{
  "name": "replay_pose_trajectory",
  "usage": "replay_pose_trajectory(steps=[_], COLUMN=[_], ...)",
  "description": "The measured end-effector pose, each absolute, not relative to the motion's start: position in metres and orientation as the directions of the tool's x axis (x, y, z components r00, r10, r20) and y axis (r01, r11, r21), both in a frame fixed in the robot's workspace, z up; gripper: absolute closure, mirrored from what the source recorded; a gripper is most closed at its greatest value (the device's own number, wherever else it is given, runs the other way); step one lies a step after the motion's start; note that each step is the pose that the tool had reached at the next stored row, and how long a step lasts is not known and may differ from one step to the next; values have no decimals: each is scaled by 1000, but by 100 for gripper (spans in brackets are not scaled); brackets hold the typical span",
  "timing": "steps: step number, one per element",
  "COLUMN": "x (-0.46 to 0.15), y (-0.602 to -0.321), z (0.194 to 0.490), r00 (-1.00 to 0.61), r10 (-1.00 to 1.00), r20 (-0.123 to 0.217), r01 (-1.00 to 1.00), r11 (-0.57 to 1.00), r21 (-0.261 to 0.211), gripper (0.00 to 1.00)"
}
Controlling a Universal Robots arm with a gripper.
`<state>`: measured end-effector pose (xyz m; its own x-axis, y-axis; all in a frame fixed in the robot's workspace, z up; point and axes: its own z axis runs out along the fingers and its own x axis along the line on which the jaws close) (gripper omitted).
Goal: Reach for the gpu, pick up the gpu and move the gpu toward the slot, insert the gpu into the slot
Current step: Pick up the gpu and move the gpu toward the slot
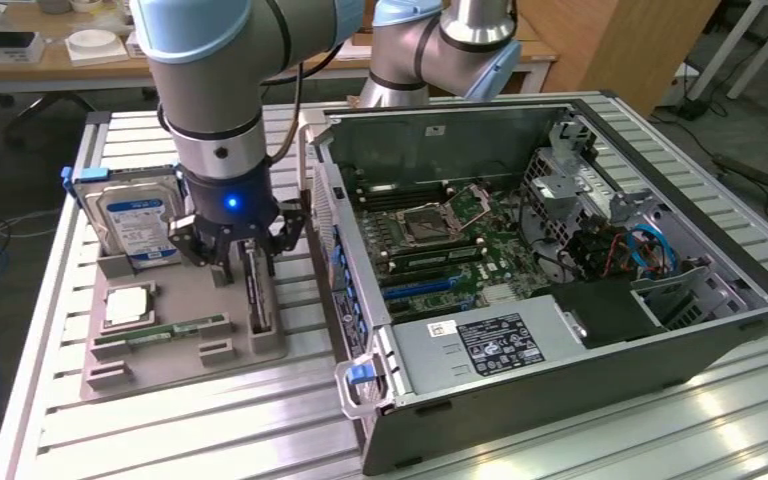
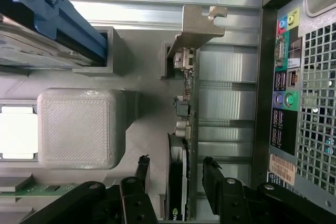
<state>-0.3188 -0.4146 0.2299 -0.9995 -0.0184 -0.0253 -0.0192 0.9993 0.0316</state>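
Note:
The gpu (image 1: pixel 259 305) stands on its edge in a groove of the grey holder tray (image 1: pixel 171 375), just outside the open computer case. In the wrist view the gpu (image 2: pixel 187 124) is a slim dark card with a silver end bracket (image 2: pixel 197 27). My gripper (image 1: pixel 241 255) hangs right over it, open. Its black fingertips (image 2: pixel 143 165) flank the card on both sides with a gap to each. The slot (image 1: pixel 420 286) is a long blue strip on the green motherboard inside the case.
On the same tray are a boxy hard drive (image 1: pixel 137 222), a square processor (image 1: pixel 131 303) and a green memory stick (image 1: pixel 177 328). The case wall (image 1: pixel 344 290) rises close beside the gpu. A power supply (image 1: pixel 491 345) lies at the case's front. Slatted aluminium table (image 1: pixel 197 430) surrounds everything.

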Motion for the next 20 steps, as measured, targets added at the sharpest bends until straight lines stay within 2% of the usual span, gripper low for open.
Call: replay_pose_trajectory(steps=[6,7,8,9,10,12,13,20], x=[-319,-319,-319,-319,-319,-319,-319,-319], y=[-415,-415,-415,-415,-415,-415,-415,-415], z=[230,230,230,230,230,230,230,229], r00=[-1000,-1000,-1000,-1000,-1000,-1000,-1000,-1000], r10=[-18,-18,-18,-18,-18,-18,-18,-15], r20=[-25,-26,-26,-26,-26,-26,-26,-26], r01=[-19,-19,-19,-19,-19,-19,-19,-16], r11=[999,999,999,999,999,999,999,999], r21=[32,32,32,32,32,32,32,32], gripper=[47,49,55,55,61,61,67,67])
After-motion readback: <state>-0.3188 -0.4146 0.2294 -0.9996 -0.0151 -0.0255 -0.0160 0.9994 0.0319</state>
